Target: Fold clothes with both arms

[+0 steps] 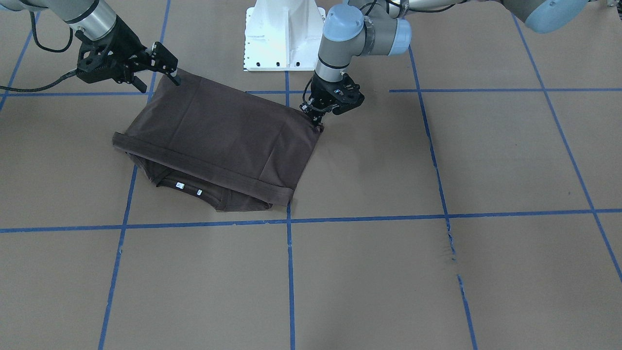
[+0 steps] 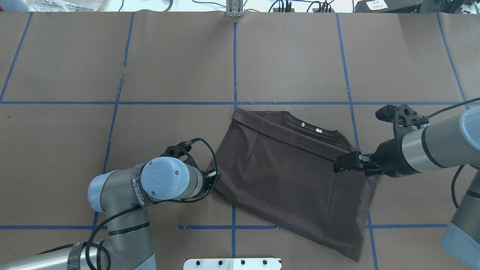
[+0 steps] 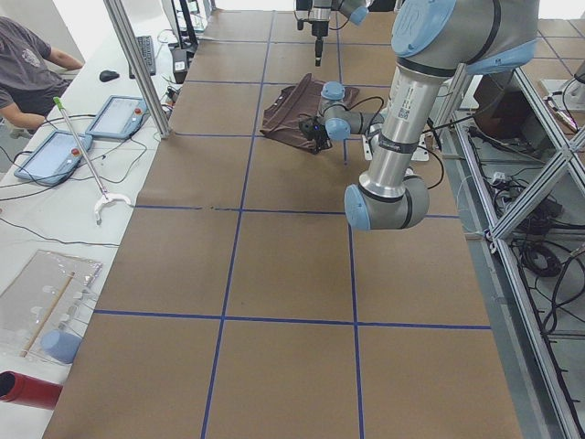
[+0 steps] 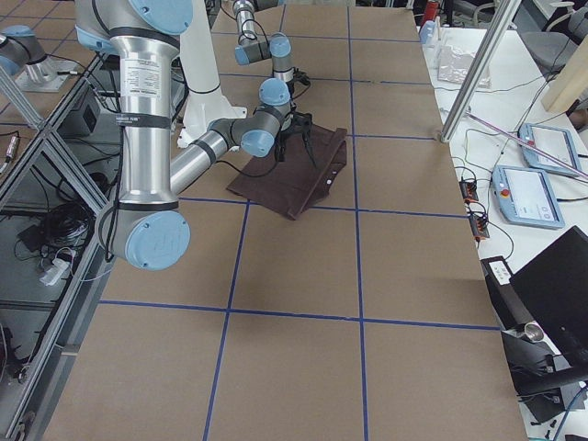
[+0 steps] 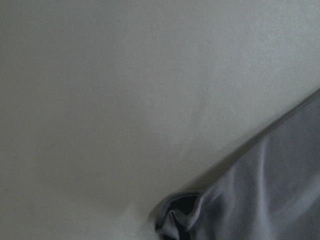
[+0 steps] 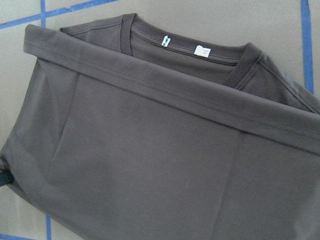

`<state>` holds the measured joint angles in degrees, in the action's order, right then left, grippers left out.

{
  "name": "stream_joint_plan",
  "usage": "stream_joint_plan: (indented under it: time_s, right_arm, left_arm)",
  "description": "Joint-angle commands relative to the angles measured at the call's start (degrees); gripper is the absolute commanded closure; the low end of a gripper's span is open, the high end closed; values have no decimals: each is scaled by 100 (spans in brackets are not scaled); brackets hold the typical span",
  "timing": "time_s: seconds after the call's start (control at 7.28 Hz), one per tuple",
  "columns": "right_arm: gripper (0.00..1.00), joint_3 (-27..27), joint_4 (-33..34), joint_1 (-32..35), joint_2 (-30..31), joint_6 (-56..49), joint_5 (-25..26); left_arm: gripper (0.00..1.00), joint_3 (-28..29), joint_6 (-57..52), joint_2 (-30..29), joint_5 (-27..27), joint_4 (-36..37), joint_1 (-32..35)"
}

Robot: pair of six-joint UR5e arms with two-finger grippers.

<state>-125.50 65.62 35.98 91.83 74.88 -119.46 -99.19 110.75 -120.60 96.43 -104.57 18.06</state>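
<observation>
The dark brown T-shirt (image 1: 218, 136) lies folded in half on the table, its hem edge laid just short of the collar (image 1: 194, 188) and white neck label (image 1: 180, 185). It also shows in the overhead view (image 2: 292, 180) and the right wrist view (image 6: 150, 165). My left gripper (image 1: 317, 121) points down at the fold's corner nearest the base and appears shut on it; the left wrist view shows that corner bunched (image 5: 175, 220). My right gripper (image 1: 160, 83) is open, empty, and hovers well above the shirt.
The white pedestal base (image 1: 284, 34) stands just behind the shirt. Blue tape lines (image 1: 290, 272) mark a grid on the brown paper table. In the exterior left view an operator (image 3: 27, 64) and tablets (image 3: 114, 117) are beside the table's left edge.
</observation>
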Motion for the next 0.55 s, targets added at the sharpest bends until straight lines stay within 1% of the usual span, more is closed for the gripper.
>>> stream_joint_plan:
  time_s: [0.0, 0.27, 0.41]
  right_arm:
    - [0, 26, -5, 23, 1, 0, 2]
    - [0, 26, -5, 76, 1, 0, -16]
    - [0, 17, -5, 137, 1, 0, -51]
  left_arm:
    - [100, 40, -523, -7, 17, 7, 512]
    - [100, 582, -1358, -156, 43, -90, 1372]
    - [100, 1194, -1754, -522, 43, -160, 1759]
